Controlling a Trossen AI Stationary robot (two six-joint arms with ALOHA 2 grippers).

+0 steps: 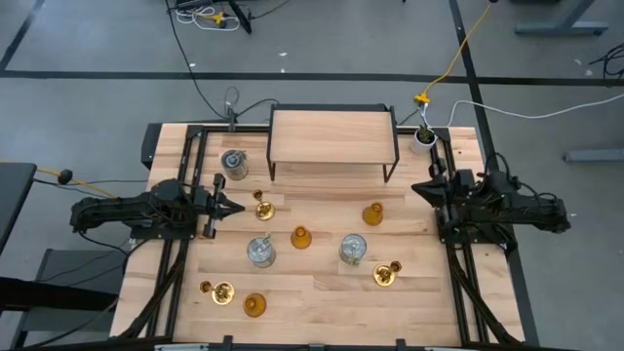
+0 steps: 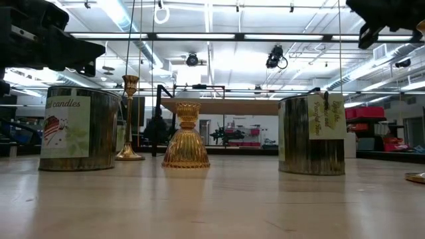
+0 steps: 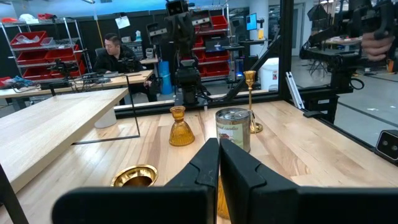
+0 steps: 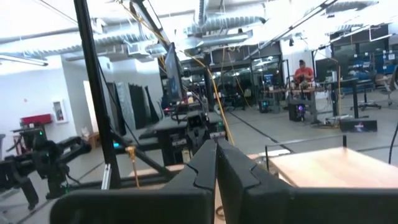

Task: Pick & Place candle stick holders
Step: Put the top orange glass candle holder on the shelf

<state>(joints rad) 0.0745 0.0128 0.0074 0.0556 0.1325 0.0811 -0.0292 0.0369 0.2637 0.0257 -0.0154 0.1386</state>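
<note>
Several candle stick holders stand on their bases on the wooden table. There are three silvery cylinders. Three amber bell-shaped ones stand among them, along with three brass ones. My left gripper is shut at the table's left side, pointing level at the nearest brass holder and apart from it. My right gripper is shut at the right side, raised and holding nothing. In the left wrist view my left gripper faces a cylinder.
A wooden shelf on a black frame stands at the table's far middle. A small white pot with a plant sits at the far right corner. Black rails run along the table's sides. A person sits in the room beyond.
</note>
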